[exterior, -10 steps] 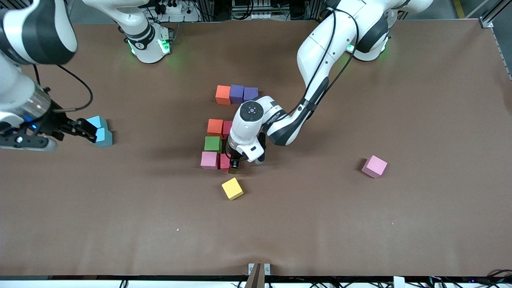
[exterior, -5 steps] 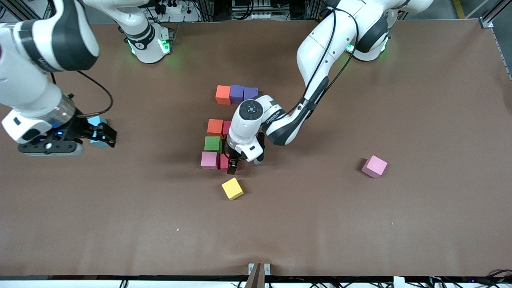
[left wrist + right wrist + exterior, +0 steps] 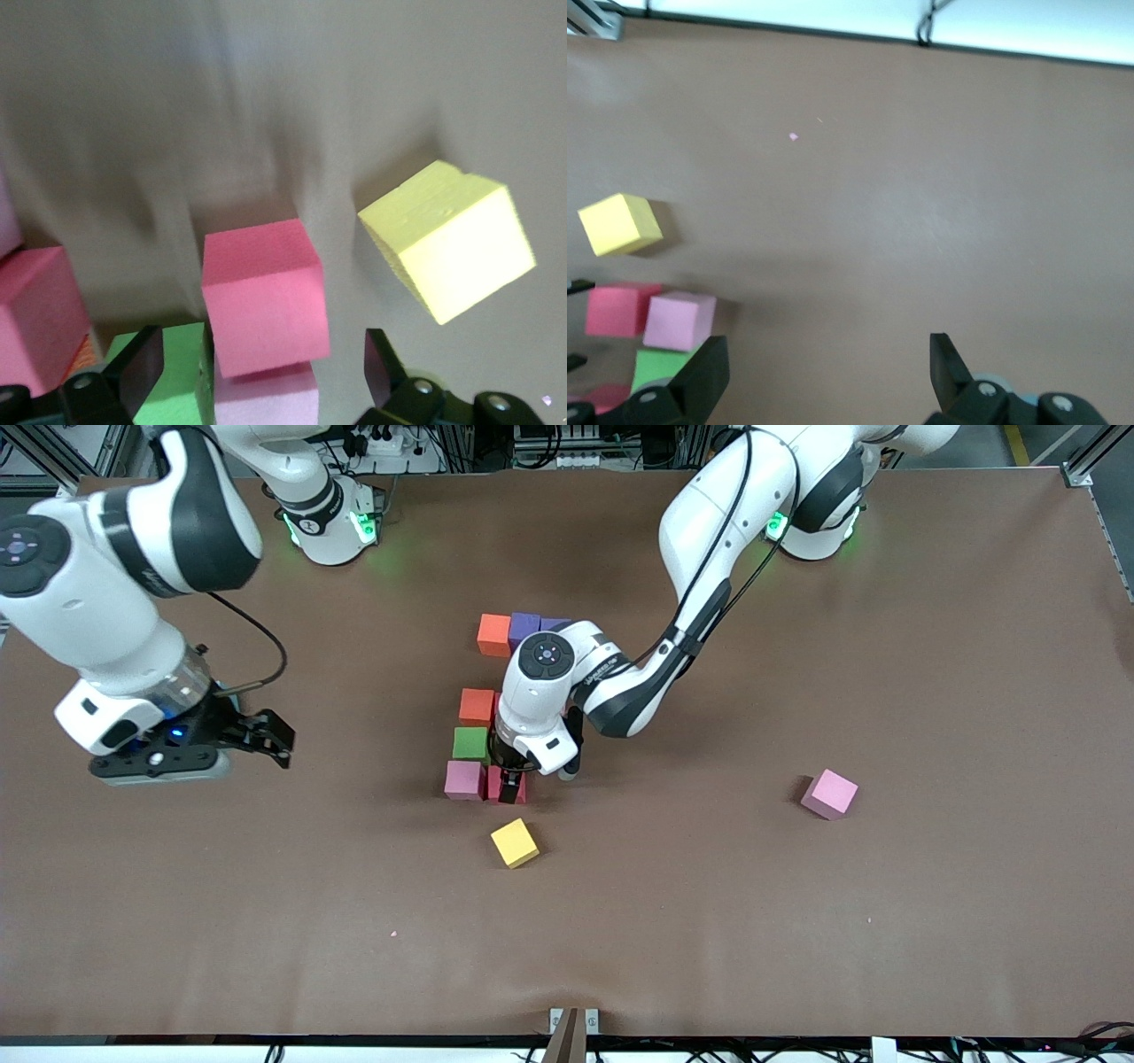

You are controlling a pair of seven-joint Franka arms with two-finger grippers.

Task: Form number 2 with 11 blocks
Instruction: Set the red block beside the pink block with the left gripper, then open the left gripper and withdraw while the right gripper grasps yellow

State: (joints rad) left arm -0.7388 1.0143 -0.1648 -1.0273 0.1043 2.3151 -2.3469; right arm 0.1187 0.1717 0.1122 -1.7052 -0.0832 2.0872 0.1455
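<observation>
Currently, item by item:
- Left gripper [image 3: 509, 786]: has shifted a little toward the right arm's end of the table; it sits low over the crimson block [image 3: 522, 790], fingers spread either side of it and not pinching. The block looks set down in the bottom row, beside the pink block [image 3: 463, 779].
- Right gripper [image 3: 268, 741]: has swung in from the table edge toward the centre, fingers spread, holding nothing, over bare table [image 3: 797, 957].
- Number 2 [image 3: 474, 731]: part-built at table centre, with an orange block [image 3: 493, 635] and a purple block [image 3: 524, 629] in the top row and a green block [image 3: 470, 742] lower down; the arm hides part of the rest.
- Loose stock: yellow block [image 3: 515, 842] just nearer the camera; second pink block [image 3: 830, 794] well apart, toward the left arm's end.
- Containers: none in view
</observation>
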